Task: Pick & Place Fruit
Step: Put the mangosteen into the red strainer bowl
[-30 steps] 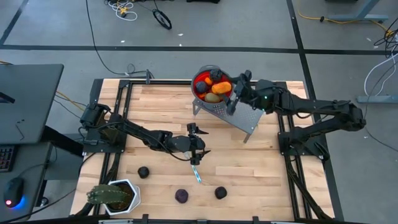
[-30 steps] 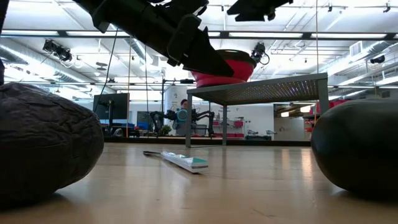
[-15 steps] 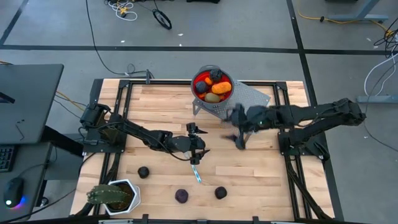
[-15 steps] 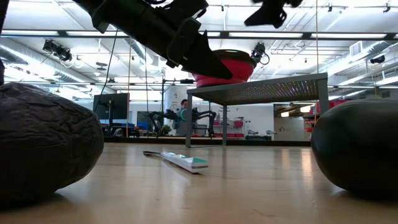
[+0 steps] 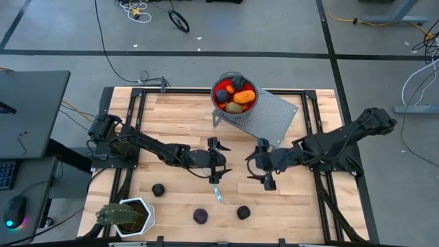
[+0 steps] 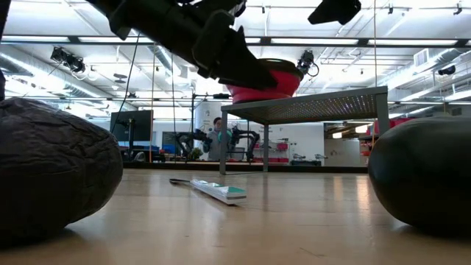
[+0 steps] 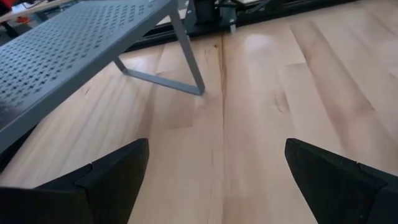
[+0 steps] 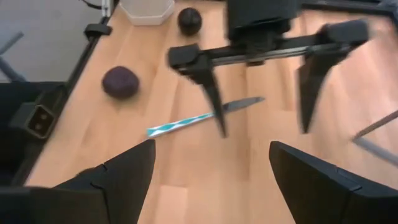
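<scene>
Beyond right fingers (image 8: 211, 180) | purple fruit (image 8: 120, 82) apart | spread

The dark left arm reaches low from its side toward the middle, its two-finger left gripper (image 5: 217, 163) spread wide and pointing across at the other arm. The dark right arm folds back at the elbow and stretches inward, its right gripper (image 5: 261, 165) also parted, facing the left one.

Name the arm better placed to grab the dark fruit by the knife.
Right, probably. Its open gripper hovers closer to that fruit. The left gripper, also open, hovers above the knife, slightly farther.
</scene>
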Available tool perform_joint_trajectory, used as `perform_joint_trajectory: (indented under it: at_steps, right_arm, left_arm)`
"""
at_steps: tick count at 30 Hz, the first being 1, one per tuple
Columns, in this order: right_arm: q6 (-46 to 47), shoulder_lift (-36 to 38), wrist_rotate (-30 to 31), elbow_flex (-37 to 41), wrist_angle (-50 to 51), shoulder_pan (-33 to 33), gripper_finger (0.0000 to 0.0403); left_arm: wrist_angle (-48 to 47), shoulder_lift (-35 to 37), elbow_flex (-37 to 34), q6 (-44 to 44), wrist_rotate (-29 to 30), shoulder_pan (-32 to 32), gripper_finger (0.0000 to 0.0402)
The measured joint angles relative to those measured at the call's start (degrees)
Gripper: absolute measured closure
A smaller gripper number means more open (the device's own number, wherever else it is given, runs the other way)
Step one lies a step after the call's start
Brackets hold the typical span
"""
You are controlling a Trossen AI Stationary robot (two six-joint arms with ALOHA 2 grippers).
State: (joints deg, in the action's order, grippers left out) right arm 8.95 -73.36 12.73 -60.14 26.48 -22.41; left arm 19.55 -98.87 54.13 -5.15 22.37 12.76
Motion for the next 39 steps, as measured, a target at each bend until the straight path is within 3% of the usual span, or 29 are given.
perform_joint_trajectory:
  at_steps: [12, 23, 27, 31, 39]
  right_arm:
    - [2.85, -6.84, -1.41, 0.00, -3.66, -5.96, 0.0078]
    - [8.97, -15.99, -2.87, 0.00, -10.04, -11.52, 0.0078]
    - [10.31, -19.12, -2.81, 0.00, -15.59, -14.54, 0.0078]
    - [10.20, -22.35, 0.06, 0.00, -18.79, -17.00, 0.0078]
    - [10.52, -26.69, 6.80, 0.00, -21.07, -19.17, 0.0078]
  left_arm:
    - [-4.62, 0.51, -0.04, 0.48, -1.60, 1.20, 0.0015]
    - [-3.58, 0.52, -0.02, 10.18, 2.67, 2.33, 0.0015]
    - [-3.44, 0.52, -0.02, 14.00, 6.97, 5.24, 0.0015]
    - [-3.12, 0.52, -0.02, 18.06, 11.72, 8.47, 0.0015]
    - [-3.16, 0.52, -0.02, 24.36, 15.51, 12.99, 0.0015]
